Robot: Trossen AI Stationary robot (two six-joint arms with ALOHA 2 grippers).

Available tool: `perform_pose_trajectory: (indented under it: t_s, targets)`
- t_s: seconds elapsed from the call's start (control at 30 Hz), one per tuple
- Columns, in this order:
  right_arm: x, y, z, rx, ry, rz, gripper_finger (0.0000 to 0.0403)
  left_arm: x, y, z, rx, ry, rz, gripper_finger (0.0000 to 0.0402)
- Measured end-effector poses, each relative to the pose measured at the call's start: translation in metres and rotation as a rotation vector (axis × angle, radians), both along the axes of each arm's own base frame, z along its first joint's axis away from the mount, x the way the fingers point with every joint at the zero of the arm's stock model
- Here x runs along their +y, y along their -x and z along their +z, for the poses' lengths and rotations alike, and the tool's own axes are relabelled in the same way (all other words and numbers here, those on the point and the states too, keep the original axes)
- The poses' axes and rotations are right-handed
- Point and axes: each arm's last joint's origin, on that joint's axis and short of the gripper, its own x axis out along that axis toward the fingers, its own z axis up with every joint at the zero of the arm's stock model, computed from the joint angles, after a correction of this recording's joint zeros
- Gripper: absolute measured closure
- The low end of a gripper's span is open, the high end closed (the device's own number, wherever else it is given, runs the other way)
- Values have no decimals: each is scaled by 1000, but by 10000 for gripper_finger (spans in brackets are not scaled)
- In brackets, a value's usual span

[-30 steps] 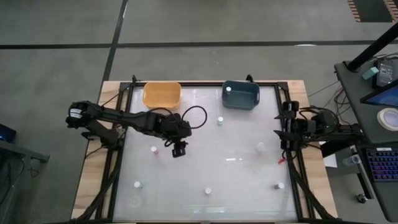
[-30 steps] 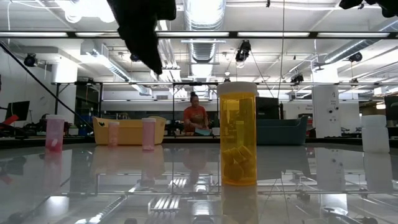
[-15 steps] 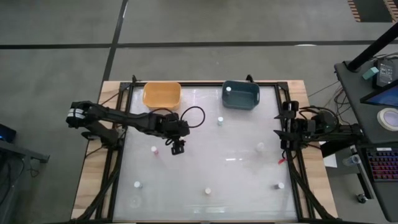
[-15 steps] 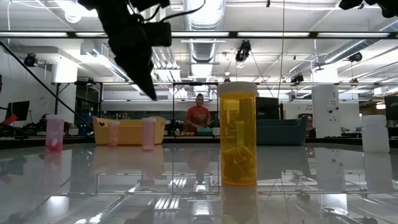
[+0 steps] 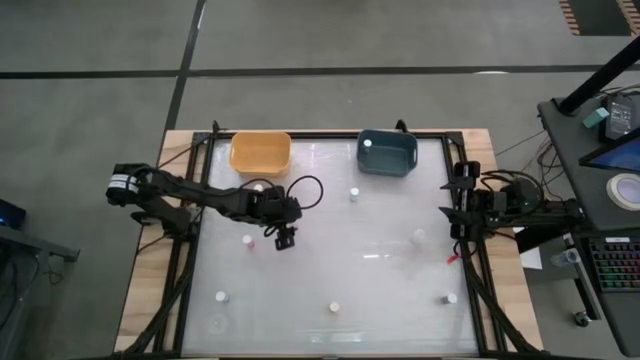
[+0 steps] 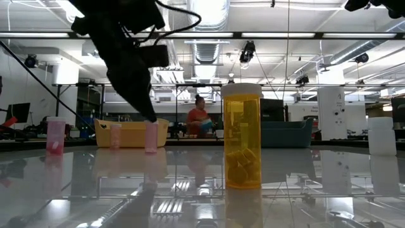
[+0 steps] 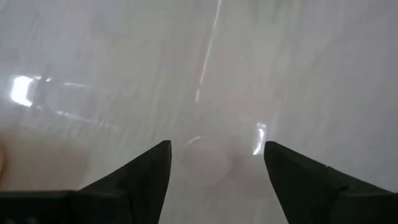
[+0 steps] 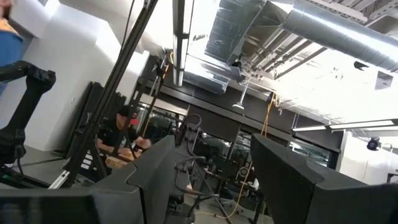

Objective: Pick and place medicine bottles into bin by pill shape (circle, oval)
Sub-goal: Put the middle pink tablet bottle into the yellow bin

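While the left gripper (image 5: 287, 240) is hanging over the glass table (image 5: 380, 290) just beside a pink-bodied, white-capped medicine bottle (image 5: 247, 240), we are judging the step in hand to be the approach for a pick. In the left wrist view its two dark fingers (image 7: 143, 180) are standing spread wide, with a pale round shape, probably a bottle cap (image 7: 205, 158) seen from above, lying between them and untouched; the blur is keeping us from being sure.

We are reading nothing as held. The next move is calling for a straight descent so that the jaws straddle the bottle body below the cap, then a closing pinch and a lift toward the correct bin.

We are also noting the yellow bin (image 5: 261, 152) and the blue bin (image 5: 387, 152) at the far edge of the table; the blue one is already holding a white-capped bottle (image 5: 367, 144). Other bottles are standing well apart across the table, among them an amber bottle (image 6: 241, 136) near the low camera.

The right gripper (image 5: 455, 215) is waiting at the right edge of the table, its jaws parted and holding nothing.
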Motion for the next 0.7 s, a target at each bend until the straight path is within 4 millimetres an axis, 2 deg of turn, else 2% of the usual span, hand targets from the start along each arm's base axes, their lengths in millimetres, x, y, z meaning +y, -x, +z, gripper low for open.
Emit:
perform_pose_trajectory:
  t_s: [0.37, 0.5, 0.7]
  targets:
    - [0, 0, 0, 0, 0, 0, 200, 0, -1, -1, -20, -6, 2, 160]
    - [0, 0, 0, -1, 1, 0, 200, 0, -3, -12, 28, -8, 2, 164]
    - [0, 0, 0, -1, 0, 0, 200, -1, -13, -28, 83, -1, -3, 196]
